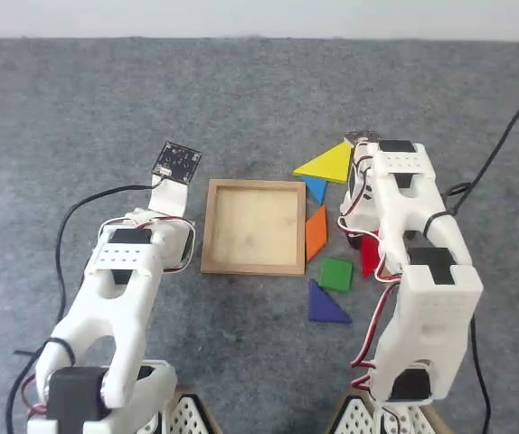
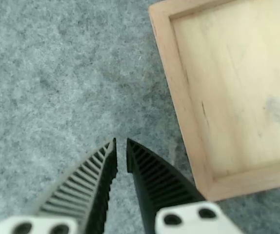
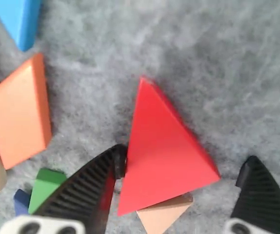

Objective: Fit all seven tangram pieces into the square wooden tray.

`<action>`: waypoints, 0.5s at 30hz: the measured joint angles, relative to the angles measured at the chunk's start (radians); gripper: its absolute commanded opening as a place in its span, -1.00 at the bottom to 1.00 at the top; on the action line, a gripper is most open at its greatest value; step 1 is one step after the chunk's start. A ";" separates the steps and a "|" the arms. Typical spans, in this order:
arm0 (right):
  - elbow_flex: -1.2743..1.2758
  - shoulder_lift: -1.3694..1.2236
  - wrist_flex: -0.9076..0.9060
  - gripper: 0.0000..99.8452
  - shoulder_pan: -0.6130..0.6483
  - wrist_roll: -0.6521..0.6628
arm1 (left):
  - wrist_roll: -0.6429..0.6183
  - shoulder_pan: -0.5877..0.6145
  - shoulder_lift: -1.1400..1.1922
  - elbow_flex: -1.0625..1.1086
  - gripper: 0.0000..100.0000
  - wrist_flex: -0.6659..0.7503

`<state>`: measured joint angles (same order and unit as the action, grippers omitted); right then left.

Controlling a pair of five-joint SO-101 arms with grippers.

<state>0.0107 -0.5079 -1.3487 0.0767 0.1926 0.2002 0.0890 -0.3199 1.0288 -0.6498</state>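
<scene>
On the bench (image 1: 79, 108), right of the empty tray (image 1: 212, 226): red triangle (image 3: 164, 151), lying flat, with a tan triangle (image 3: 162, 214) touching one edge. Orange piece (image 3: 18, 117) and green square (image 3: 45, 187) lie near.

Risk: one finger touches the red edge while the other stands apart, so closing may slide or pivot the piece into the tan one rather than pinch it.

Right hand (image 3: 185, 163): released, pointing down, straddling the red triangle.

Left hand (image 2: 121, 146): clenched on nothing, low over the bench beside the tray's corner.
</scene>
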 measured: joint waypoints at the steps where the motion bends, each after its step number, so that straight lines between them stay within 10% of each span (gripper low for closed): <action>1: 0.000 0.000 0.000 -0.32 0.000 -0.002 | 0.000 0.000 0.000 0.000 -0.92 0.000; 15: -0.014 0.000 0.000 -0.57 -0.028 0.012 | 0.000 0.000 0.000 0.000 -0.92 -0.018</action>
<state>-0.0031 -0.5079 -1.3487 0.0491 0.2048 0.2002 0.0890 -0.3199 1.0288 -0.6682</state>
